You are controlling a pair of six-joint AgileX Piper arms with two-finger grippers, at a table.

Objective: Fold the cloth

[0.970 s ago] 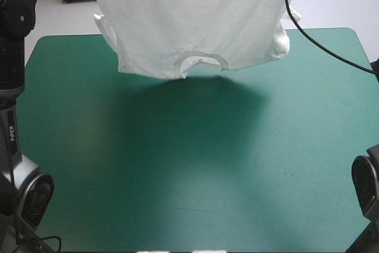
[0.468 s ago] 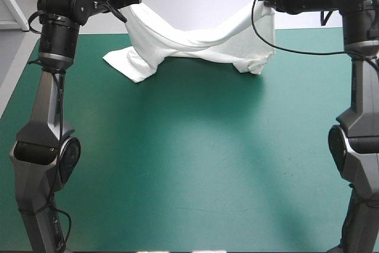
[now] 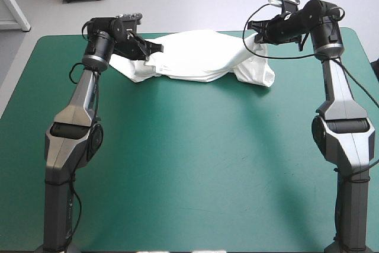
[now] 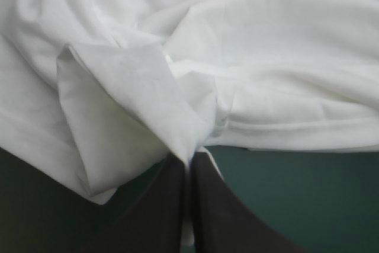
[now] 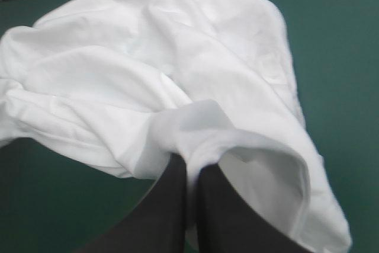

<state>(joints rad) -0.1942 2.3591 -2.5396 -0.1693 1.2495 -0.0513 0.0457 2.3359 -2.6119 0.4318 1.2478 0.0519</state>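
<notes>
The T-shirt [image 3: 198, 57] is seen bunched in a twisted band on the far part of the tabletop [image 3: 195, 170], close to its far edge, strung btw. the two arms. One end is pinched by the left end effector [image 3: 149, 47], the other by the right end effector [image 3: 253, 28]. In both wrist views the black fingers [image 4: 163, 211] are drawn all but together to a point w/ white fabric nipped at the tips; nothing else is held. The right-hand end appears lifted off the cover, and the left end is lifted too.

Step in hand, as judged: the garment is to be laid out flat before any fold. Both grips should be firm & level. The cloth should be drawn toward the near edge w/ equal pull, so the mid twist is opened out, not dragged into a rope. The ends should be spread wide enough that the fabric is taut. Release is best left until hem & sleeves lie flat. Only a thin pinch is seen at the left tips, so a slip is poss. if the pull is sudden.

Surface: teal-green cover, smooth, matte, w/ faint scuffs nr. the near side. Room: a wide bare stretch is available from garment to near edge, prob. ample for spreading. Little margin is left at the far edge.
</notes>
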